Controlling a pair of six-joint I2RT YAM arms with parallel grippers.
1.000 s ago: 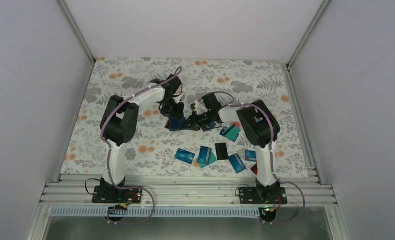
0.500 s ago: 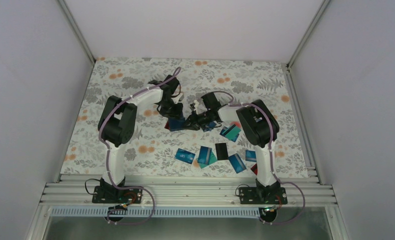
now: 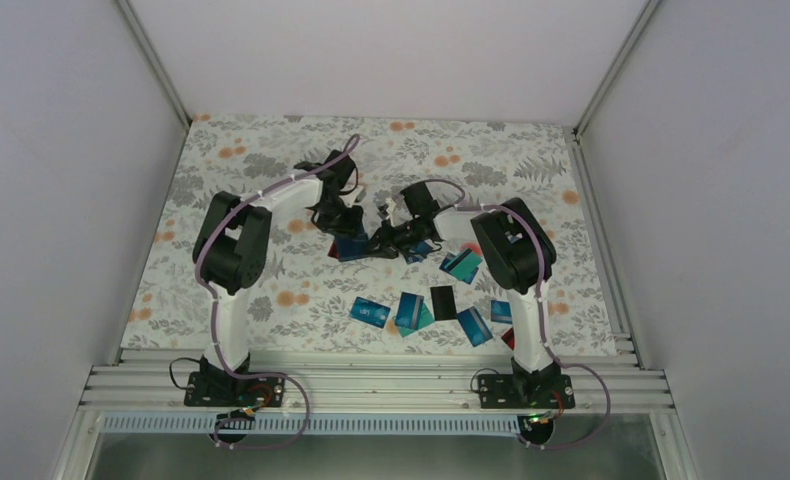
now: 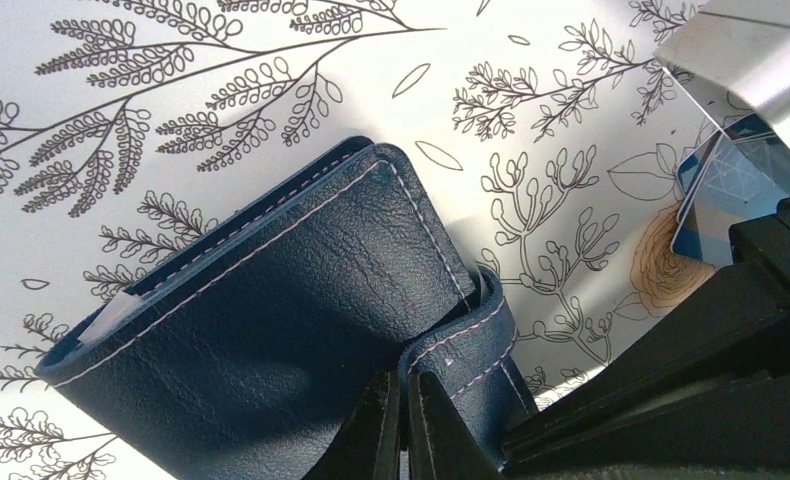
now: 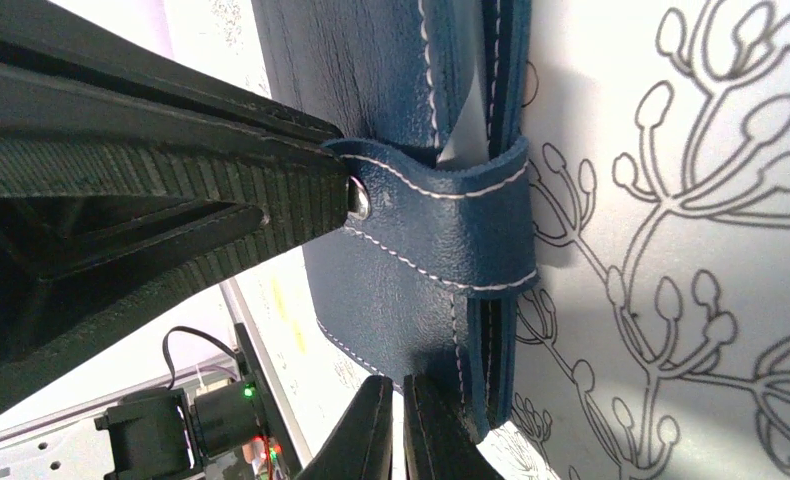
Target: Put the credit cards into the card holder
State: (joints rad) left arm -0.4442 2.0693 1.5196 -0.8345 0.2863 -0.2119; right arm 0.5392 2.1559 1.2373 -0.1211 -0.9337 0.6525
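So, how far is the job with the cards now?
Done: perhaps one card; a pale edge shows inside the card holder. In hand: the left fingers pinch its strap and the right fingers seem to grip its edge, both shut. To do: many credit cards lie loose on the table.

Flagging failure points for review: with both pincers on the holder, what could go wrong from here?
1. The left pincer pinches only the strap of the holder; a pull could make the strap slip out.
2. The right pincer seems to grip just a thin edge of the holder, so it may slide off.
3. Both pincers are shut on the holder, so neither is free to fetch the cards lying loose.
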